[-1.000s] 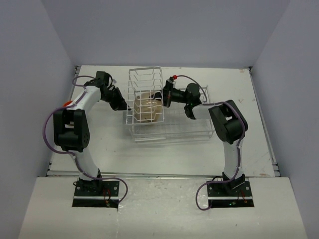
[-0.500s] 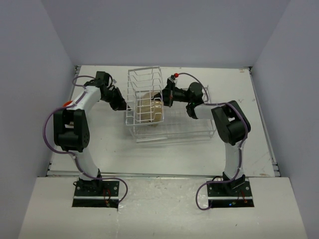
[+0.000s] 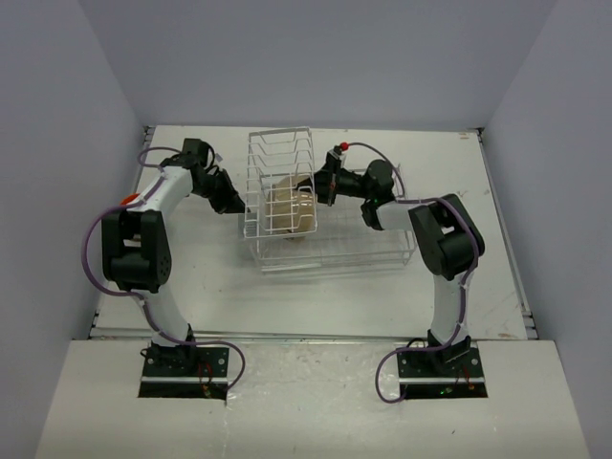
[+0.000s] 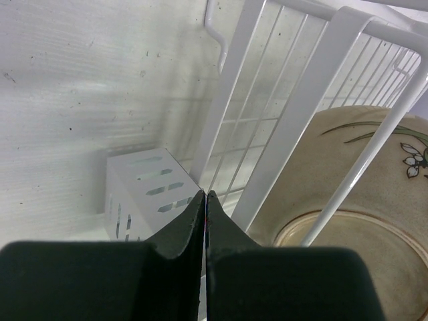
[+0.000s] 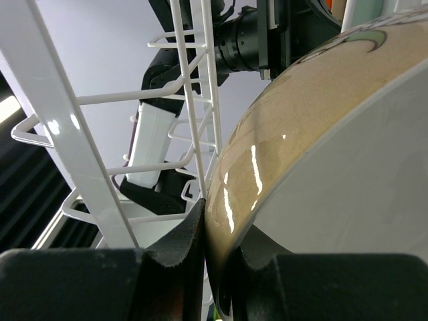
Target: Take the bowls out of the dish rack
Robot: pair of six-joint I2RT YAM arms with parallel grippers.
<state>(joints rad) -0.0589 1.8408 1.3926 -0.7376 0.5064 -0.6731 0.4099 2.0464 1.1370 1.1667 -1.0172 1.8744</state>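
Observation:
The white wire dish rack point(image 3: 277, 153) stands at the table's far middle. A large tan bowl with dark leaf markings point(image 3: 287, 209) sits tilted on edge inside its tall slotted part. My right gripper point(image 3: 320, 188) reaches in from the right and is shut on the bowl's rim point(image 5: 281, 154). My left gripper point(image 3: 232, 204) is shut and empty, pressed against the rack's left side point(image 4: 294, 114); the bowl point(image 4: 334, 187) shows behind the wires. No other bowls show.
A small white slotted block point(image 4: 144, 194) sits at the rack's foot by my left gripper. The lower basket section point(image 3: 359, 251) extends to the right. Grey walls close in the table on the left, right and back.
My right gripper has lifted and tilted the tan bowl up and slightly right inside the rack. The left arm has hardly moved.

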